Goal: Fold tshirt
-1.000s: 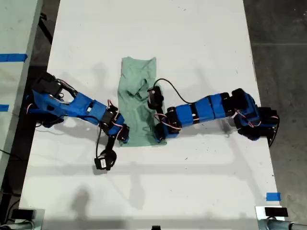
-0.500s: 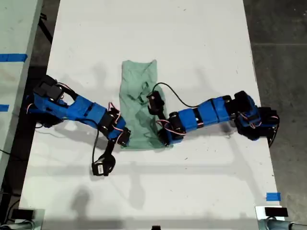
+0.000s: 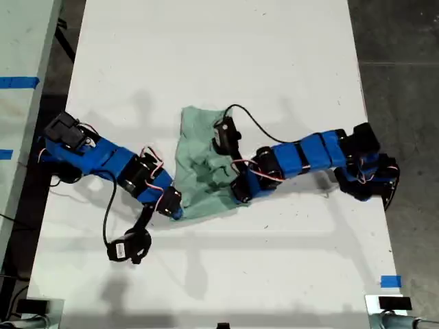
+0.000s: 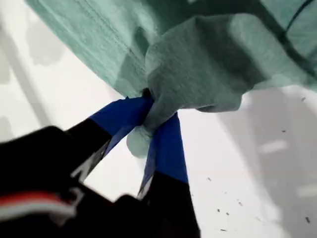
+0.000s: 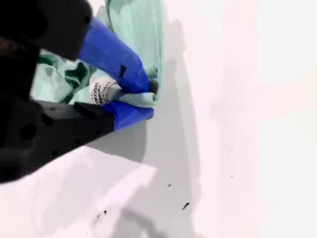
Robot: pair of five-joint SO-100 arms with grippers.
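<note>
White table point(image 3: 274, 55) fills most of the exterior view, with dark floor point(image 3: 401, 41) along that view's right edge. The tshirt point(image 3: 199, 161) lies rumpled near the middle of the table, stretched between my two sets of fingers. Its far end is still flat on the surface and its near edge is bunched.

My first gripper point(image 3: 173, 208) reaches in from the exterior view's left. Its fingers are closed tight on a corner of the cloth. In the first wrist view point(image 4: 151, 119) a small wad of fabric is squeezed between the blue pads. The rest of the tshirt point(image 4: 213, 54) spreads beyond the fingertips and hangs a little above the table.

My second gripper point(image 3: 240, 194) comes in from the exterior view's right and is clamped on the opposite near corner. In the second wrist view point(image 5: 148, 99) the fingers pinch the folded edge. Most of the tshirt point(image 5: 138, 29) lies behind and beside them, with bare table beyond the tips. A small white label point(image 5: 101, 91) with unreadable print sits in the pinched cloth, between the two fingers.
</note>
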